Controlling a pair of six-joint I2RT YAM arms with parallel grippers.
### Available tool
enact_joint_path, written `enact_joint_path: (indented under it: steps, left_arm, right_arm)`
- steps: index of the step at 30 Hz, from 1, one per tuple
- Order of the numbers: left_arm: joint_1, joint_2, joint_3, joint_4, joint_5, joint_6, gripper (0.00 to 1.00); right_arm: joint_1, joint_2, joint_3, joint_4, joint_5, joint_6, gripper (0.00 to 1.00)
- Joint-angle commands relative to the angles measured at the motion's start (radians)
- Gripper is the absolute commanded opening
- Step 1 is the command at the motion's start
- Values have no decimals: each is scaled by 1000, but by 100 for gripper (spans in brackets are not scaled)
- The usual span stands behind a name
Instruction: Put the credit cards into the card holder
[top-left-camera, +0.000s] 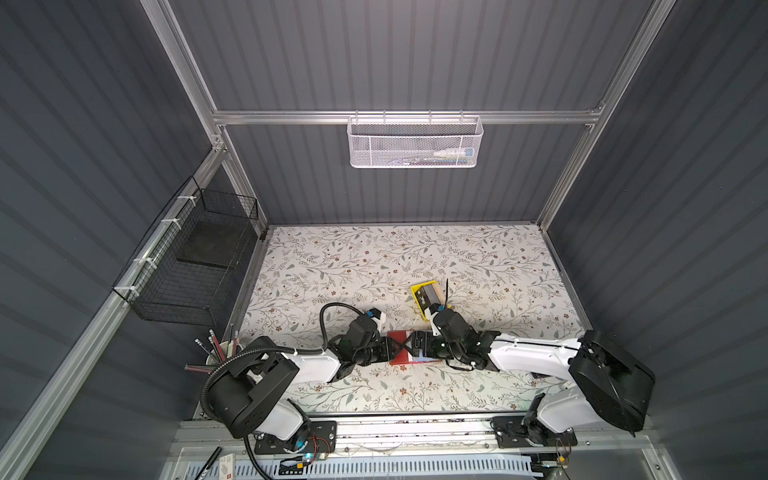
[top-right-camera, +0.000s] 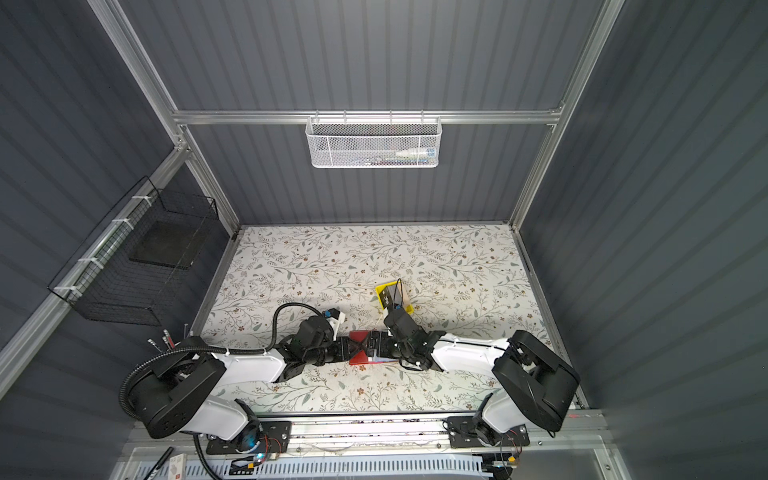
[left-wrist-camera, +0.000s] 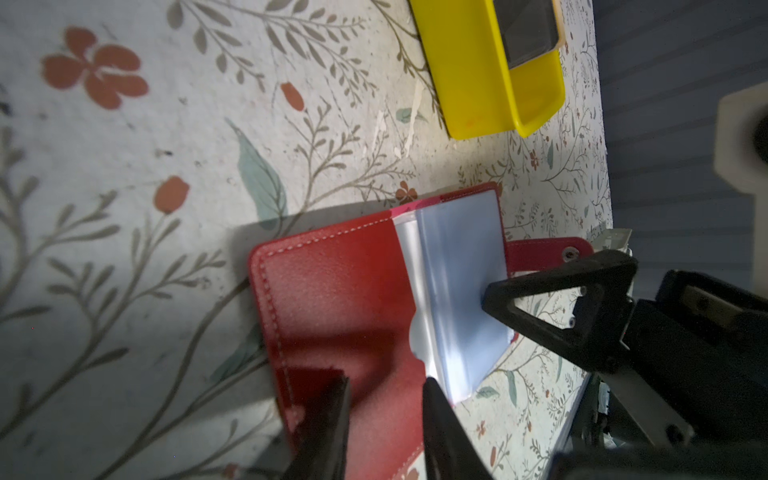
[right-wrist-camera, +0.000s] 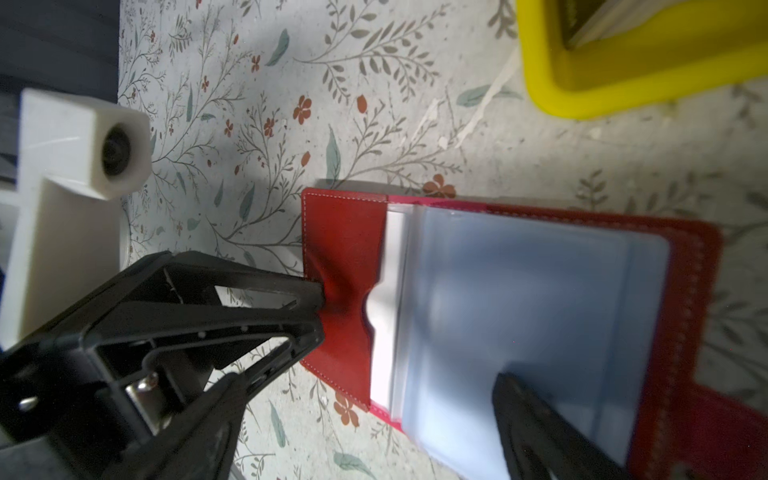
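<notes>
A: Biggest things first. What is the setting?

B: A flowered counter (top-left-camera: 374, 257). A black wire basket (top-left-camera: 178, 305) on the left wall holds a dark flat slab (top-left-camera: 208, 245). A white mesh basket (top-left-camera: 374, 145) hangs on the back rail, its small contents too blurred to name.

A: And the grippers?

B: Both meet at the near middle, over the card holder (top-left-camera: 400, 358). The left gripper (right-wrist-camera: 319, 313) is partly spread. Both tips press on the red cover flap (right-wrist-camera: 340, 249), which creases under one of them. The right gripper (top-left-camera: 415, 348) is spread wide, and one fingertip (left-wrist-camera: 498, 297) rests on the clear pocket page (left-wrist-camera: 457, 270).

A: How does the card holder lie?

B: Open and flat on the counter, pockets up. The pockets look pale blue. Whether a card sits inside, I cannot tell.

A: The cards?

B: The credit cards (top-left-camera: 430, 296) lean together in a yellow tray (top-left-camera: 417, 291), which sits just behind the card holder, near it but apart. One of them is black with white lettering. Smallest of all, the snap tab (left-wrist-camera: 548, 254) sticks out just beside the right gripper's finger.
</notes>
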Motion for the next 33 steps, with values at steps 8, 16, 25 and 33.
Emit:
enact_joint_path:
  steps: [8, 16, 25, 33]
  left_arm:
    - [-25, 74, -21, 20, 4, -37, 30]
    - [-32, 86, -12, 21, 10, -33, 31]
    - [-36, 76, -13, 14, 8, -26, 32]
    - [-36, 58, -8, 7, 10, -29, 33]
  right_arm:
    - [-6, -80, -53, 44, 2, -5, 94]
    - [-7, -58, -33, 41, -10, -1, 94]
    - [-12, -20, -22, -56, 37, 32, 94]
    - [-13, -47, -18, 4, -13, 12, 94]
